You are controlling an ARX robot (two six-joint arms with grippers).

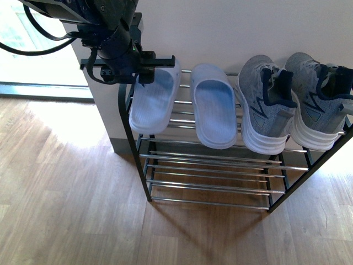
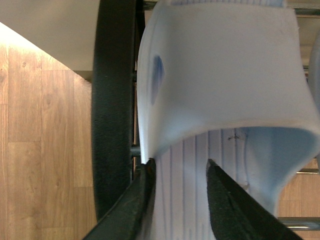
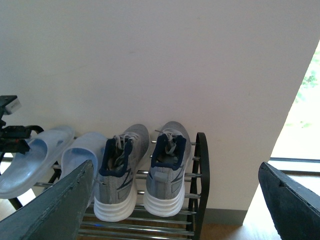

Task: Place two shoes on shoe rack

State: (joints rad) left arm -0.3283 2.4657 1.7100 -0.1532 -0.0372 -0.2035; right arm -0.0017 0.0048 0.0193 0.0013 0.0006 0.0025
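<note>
Left gripper (image 1: 157, 66) at rack's left end, fingers apart around the left slide (image 1: 154, 102), not clamped.
All four shoes rest on the shoe rack (image 1: 220, 165) top tier; sneakers (image 1: 295, 102) at right end; only release and withdrawal left, I judge.

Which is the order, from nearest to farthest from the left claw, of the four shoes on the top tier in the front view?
Measured from the left claw:
1. Left blue slide, directly at the claw, at the rack's left end.
2. Right blue slide, next to it.
3. Left grey sneaker, right of centre.
4. Right grey sneaker, at the rack's right end.
</note>
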